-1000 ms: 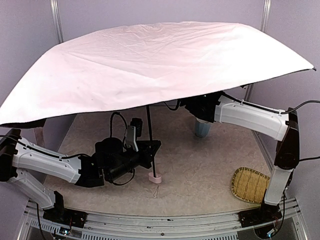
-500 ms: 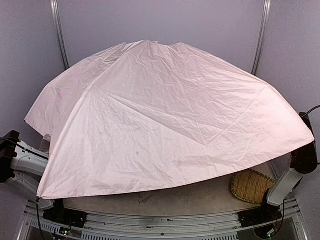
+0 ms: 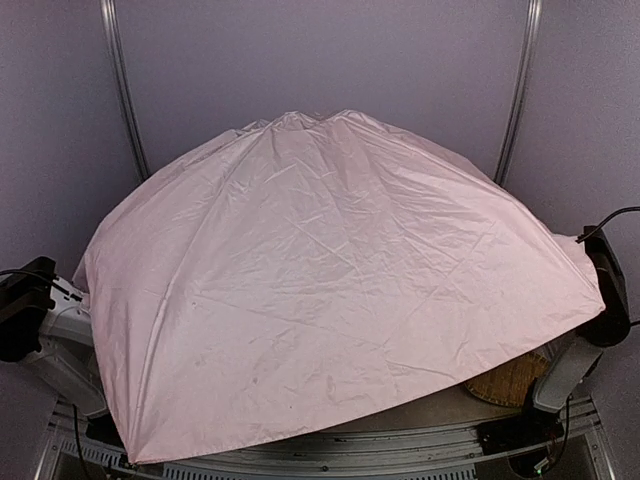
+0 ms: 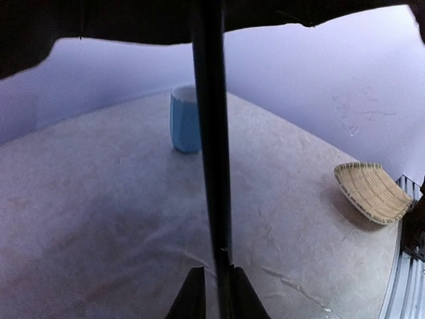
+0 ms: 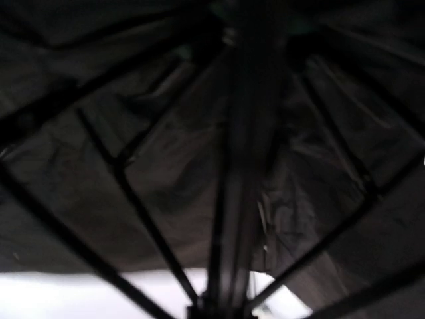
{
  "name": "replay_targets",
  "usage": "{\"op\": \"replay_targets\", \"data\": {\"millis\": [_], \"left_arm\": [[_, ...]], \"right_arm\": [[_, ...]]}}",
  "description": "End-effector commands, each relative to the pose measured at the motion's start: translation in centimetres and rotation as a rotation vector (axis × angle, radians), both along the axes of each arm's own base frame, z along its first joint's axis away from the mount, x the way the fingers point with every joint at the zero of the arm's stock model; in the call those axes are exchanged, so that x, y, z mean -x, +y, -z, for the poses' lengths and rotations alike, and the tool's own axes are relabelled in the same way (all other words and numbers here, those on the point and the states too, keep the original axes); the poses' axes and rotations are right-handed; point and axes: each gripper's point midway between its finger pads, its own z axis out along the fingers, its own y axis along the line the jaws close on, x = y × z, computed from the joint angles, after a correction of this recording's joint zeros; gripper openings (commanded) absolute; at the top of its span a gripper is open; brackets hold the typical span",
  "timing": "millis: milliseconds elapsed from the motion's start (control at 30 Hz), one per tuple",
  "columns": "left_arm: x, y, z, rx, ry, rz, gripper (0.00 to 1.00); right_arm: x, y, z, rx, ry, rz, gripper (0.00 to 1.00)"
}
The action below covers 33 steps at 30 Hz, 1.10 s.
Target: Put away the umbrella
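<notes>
Open around thin black shaft: left jaws | right jaws unclear | umbrella crinkled pink dome

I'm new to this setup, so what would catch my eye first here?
An open pale pink umbrella fills the top view, hiding most of the table. Beneath it, the left pincer is open around its black shaft, with a light-blue cup behind and a woven tray at right.

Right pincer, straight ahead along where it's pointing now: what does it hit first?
The umbrella: its black underside and ribs fill most of the right wrist view, with the shaft running up the middle. Likely first contact is lining or a rib near the shaft; too dark to judge depth.
</notes>
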Motion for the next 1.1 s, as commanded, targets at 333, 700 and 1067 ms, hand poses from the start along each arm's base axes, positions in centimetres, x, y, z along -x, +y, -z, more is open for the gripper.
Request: {"op": "replay_targets", "data": {"millis": [333,700,1067], "left_arm": [[1.8,1.3,-0.2,0.001,-0.076,0.004,0.47],[-0.6,6.8,1.9,0.023,0.055,-0.172,0.65],[-8.4,22.0,4.9,0.151,0.3,-0.74,0.7]], "right_arm": [[-2.0,-5.2,-5.1,-0.165,-0.139,0.197,0.0],[-0.5,-14.2,-10.9,-0.313,-0.224,0.355,0.0],[3.1,-19.6,-13.6,-0.268,-0.258,0.397,0.0]]}}
